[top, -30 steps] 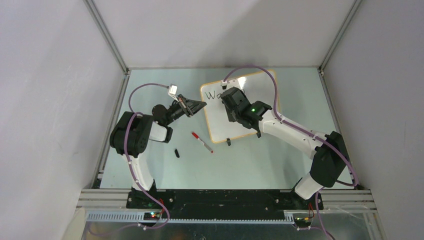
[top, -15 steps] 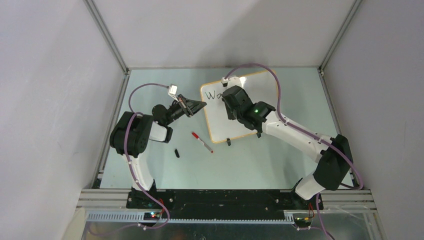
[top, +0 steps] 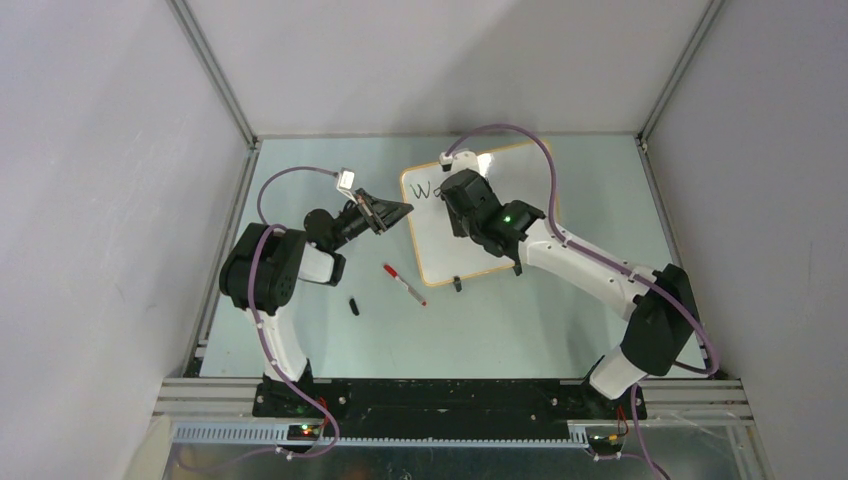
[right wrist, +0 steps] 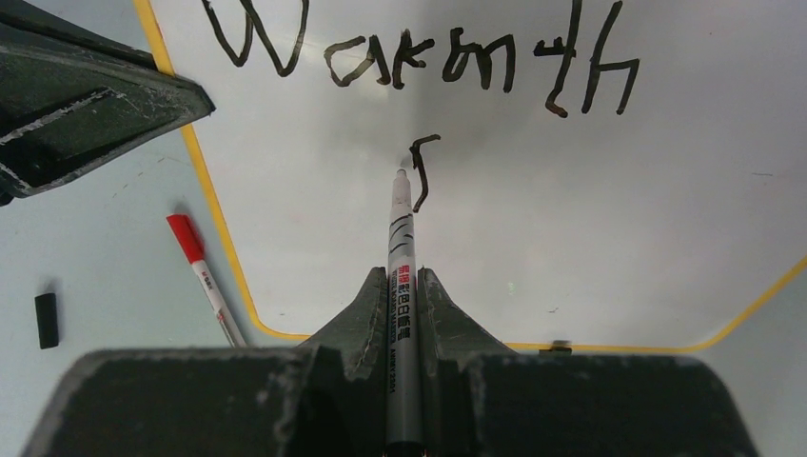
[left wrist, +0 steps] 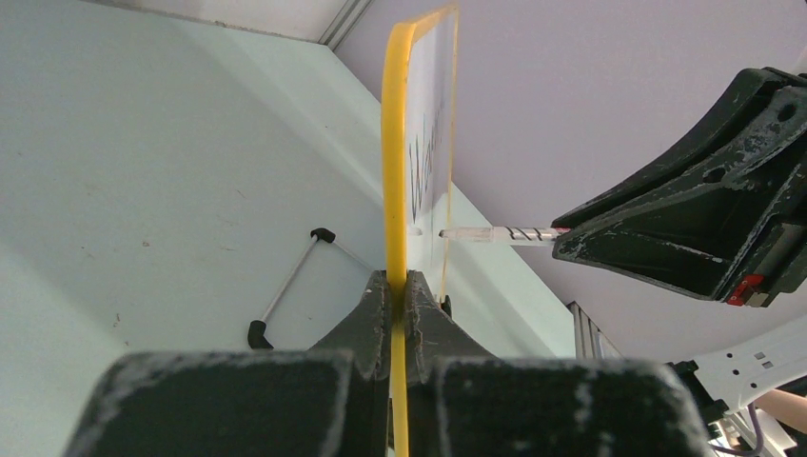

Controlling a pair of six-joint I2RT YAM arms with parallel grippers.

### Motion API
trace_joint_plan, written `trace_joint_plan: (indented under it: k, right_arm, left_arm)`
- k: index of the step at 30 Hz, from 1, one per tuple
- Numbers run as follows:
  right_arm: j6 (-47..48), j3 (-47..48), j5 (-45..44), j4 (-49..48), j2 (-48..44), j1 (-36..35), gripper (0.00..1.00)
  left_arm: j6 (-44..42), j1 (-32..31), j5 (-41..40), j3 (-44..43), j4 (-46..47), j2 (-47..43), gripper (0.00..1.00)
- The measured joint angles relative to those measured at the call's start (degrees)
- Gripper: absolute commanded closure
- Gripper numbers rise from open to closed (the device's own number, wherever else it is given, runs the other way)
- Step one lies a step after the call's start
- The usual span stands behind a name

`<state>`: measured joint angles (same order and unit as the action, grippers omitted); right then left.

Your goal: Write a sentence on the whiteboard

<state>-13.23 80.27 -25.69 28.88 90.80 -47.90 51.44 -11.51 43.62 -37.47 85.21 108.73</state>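
Fingers, left wrist view: both pads (left wrist: 373, 303) of the left gripper (left wrist: 398, 286) were pinched tight on the yellow frame of the whiteboard (left wrist: 394, 143), which ran edge-on toward 12 o'clock.
Stand, same view: a wire clip foot (left wrist: 285, 290) lay on the table (left wrist: 143, 190) at 9 o'clock of the clamp.
Pen, same view: the black marker (left wrist: 495, 233) came in from 3 o'clock, carried by the right gripper (left wrist: 571, 235). Its tip was at the board face, though contact could not be settled.
Fingers, right wrist view: the right fingers were closed around the marker barrel, with the nib aimed at 12 o'clock.
Writing: of the sentence (right wrist: 419, 62), only "Warmth" stood along the board's top. One hooked stroke (right wrist: 422, 171) sat below it, at 1 o'clock of the nib.
Loose items: a red-capped marker (right wrist: 203, 276) and a black cap (right wrist: 46, 320) lay off the board at 9 o'clock.
Top view: the board sat mid-table. The left gripper was on its 9 o'clock edge and the right wrist covered most of the lettering.
Step in hand: probably the first letter of line two.
Doing it well: the left clamp should stay firm so the board cannot slide. Nib pressure should be light and even, with a clean lift between letters. Letters should be small and level, leaving room toward 3 o'clock and for a third line at 6 o'clock.
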Motion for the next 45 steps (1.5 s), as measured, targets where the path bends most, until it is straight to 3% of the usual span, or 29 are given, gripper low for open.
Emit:
trace_joint_plan:
  k: [45]
  right_arm:
    - [-0.07,1.73,-3.93,1.53,2.16,0.55,1.00]
  left_arm:
    - [-0.02,0.02,-0.39,0.17,-0.02,0.00,1.00]
